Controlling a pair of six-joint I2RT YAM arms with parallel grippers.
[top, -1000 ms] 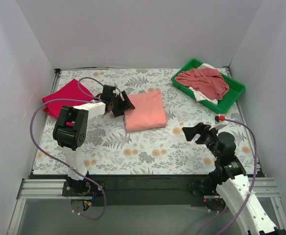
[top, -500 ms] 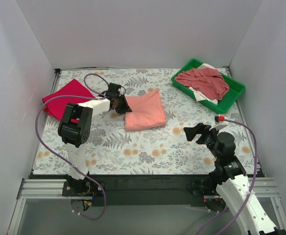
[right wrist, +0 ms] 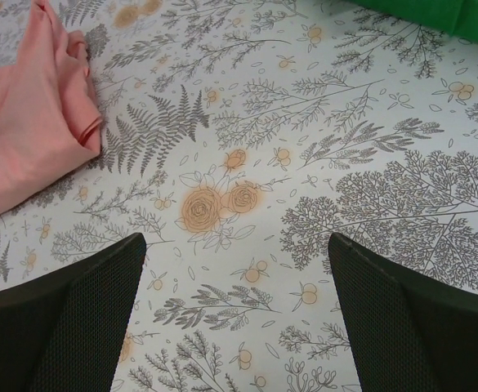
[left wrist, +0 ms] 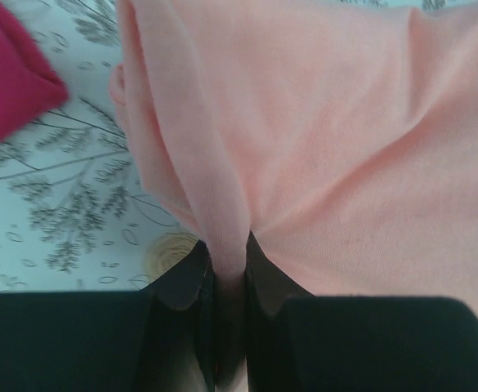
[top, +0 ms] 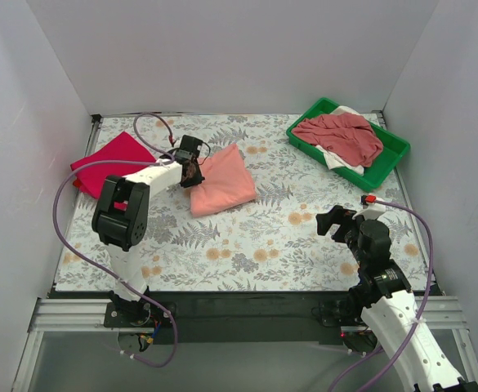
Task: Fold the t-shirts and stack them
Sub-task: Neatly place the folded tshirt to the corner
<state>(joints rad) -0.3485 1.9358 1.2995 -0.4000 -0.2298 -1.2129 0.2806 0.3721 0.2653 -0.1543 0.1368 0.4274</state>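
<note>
A folded salmon-pink t-shirt lies on the flowered table left of centre. My left gripper is shut on its left edge; in the left wrist view a pinch of pink cloth sits between the two black fingers, with my left gripper at the bottom of the frame. A folded crimson-red t-shirt rests at the far left, also seen as the red t-shirt. My right gripper hovers open over bare table at the right, its fingers wide apart around nothing. The salmon-pink t-shirt shows at that view's left.
A green tray at the back right holds a crumpled dusty rose-red shirt over a white one. White walls close in the table on three sides. A purple cable loops from the left arm.
The left gripper closed on the salmon-pink t-shirt's left edge and dragged it left and slightly back, turning it. The right gripper drew a little nearer its base.
</note>
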